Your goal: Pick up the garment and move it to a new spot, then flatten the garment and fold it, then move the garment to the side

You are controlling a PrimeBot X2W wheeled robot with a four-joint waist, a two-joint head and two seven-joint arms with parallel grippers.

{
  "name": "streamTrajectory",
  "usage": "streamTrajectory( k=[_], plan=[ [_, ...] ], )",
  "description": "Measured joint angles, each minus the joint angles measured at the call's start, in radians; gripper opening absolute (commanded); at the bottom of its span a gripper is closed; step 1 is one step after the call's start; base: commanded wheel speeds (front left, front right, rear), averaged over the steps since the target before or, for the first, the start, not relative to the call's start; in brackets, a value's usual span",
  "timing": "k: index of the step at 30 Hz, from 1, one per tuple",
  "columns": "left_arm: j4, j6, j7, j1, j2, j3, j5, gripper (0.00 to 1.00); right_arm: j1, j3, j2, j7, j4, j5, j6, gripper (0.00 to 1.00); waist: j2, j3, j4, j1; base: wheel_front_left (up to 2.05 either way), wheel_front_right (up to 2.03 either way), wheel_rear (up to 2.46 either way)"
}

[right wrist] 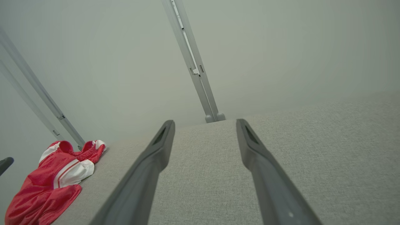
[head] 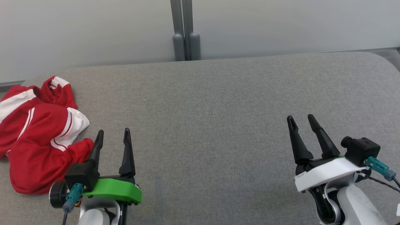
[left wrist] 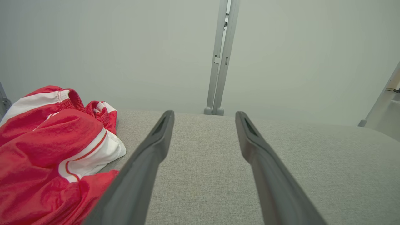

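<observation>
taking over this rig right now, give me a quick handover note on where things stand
Left pincer: open and holding nothing, low over the table with its fingers just right of the garment.
Right pincer: open and holding nothing, over bare surface on the right.
Crumpled red and white fabric garment: lies in a heap at the left end of the grey fabric-covered table.
Done: nothing yet; the garment has not been picked up.
Left: grasp it, move it to a new spot, flatten it, fold it, then set it to the side.
</observation>
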Motion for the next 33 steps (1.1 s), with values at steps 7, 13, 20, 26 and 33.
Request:
streamTrajectory(
  k=[7, 13, 20, 26, 33],
  plan=[
    [0.008, 0.003, -0.013, -0.008, 0.000, -0.008, 0.052, 1.00, -0.006, 0.008, -0.010, -0.015, -0.002, -0.040, 0.000, 1.00, 0.0000, 0.006, 0.001, 0.0000, 0.00, 0.00, 0.00],
    [0.015, 0.007, -0.024, -0.009, 0.000, -0.017, 0.092, 1.00, -0.011, 0.019, -0.016, -0.025, -0.007, -0.074, 0.000, 1.00, 0.0000, 0.005, 0.002, 0.0000, 0.00, 0.00, 0.00],
    [0.018, 0.007, -0.039, -0.009, 0.000, -0.028, 0.145, 1.00, -0.011, 0.028, -0.018, -0.039, -0.005, -0.112, 0.000, 1.00, 0.0000, 0.003, 0.002, 0.0000, 0.00, 0.00, 0.00],
    [0.020, 0.009, -0.049, -0.012, 0.000, -0.033, 0.187, 1.00, -0.011, 0.030, -0.019, -0.050, -0.002, -0.147, 0.000, 1.00, 0.0000, 0.007, 0.004, 0.0000, 0.00, 0.00, 0.00],
    [0.022, 0.012, -0.054, -0.013, -0.001, -0.031, 0.204, 1.00, -0.011, 0.030, -0.019, -0.055, 0.003, -0.163, 0.000, 1.00, 0.0000, 0.007, 0.004, 0.0000, 0.00, 0.00, 0.00]
  ],
)
